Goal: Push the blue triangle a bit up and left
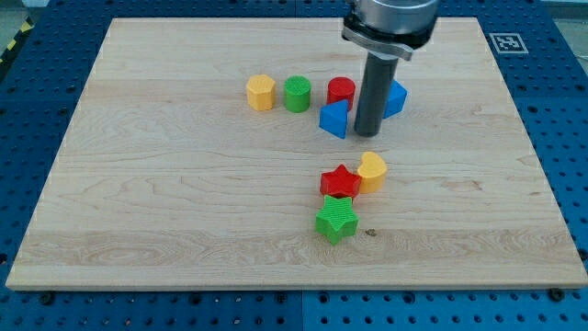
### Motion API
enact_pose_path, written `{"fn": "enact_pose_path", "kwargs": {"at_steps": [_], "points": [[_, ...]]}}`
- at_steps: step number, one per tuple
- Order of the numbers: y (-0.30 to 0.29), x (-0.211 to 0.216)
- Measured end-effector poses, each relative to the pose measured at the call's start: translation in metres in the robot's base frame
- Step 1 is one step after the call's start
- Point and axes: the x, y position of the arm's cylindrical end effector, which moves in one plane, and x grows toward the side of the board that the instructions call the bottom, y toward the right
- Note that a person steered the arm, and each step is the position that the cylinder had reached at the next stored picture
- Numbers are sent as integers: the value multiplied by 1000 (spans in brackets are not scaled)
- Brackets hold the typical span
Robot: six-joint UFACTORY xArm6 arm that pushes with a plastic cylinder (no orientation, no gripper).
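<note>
The blue triangle lies on the wooden board, just below the red cylinder. My tip stands right beside the triangle on its right side, close to touching it. A second blue block sits behind the rod on the right, partly hidden, so its shape is unclear. The rod and the arm above it cover the space between the two blue blocks.
A yellow hexagonal block and a green cylinder stand in a row left of the red cylinder. Lower down sit a red star, a yellow heart and a green star. The wooden board rests on a blue pegboard.
</note>
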Motion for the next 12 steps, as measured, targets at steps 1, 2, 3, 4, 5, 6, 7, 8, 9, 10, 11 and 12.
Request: {"fn": "enact_pose_path", "kwargs": {"at_steps": [1,2,3,4,5,6,7,8,9,10,11,12], "points": [[-12,-6],[-36,-6],[-68,-4],[-110,-4],[-153,-1],[-175,0],[-186,-8],[-186,-28],[-186,-45],[-181,-53],[-179,-53],[-179,-53]]}}
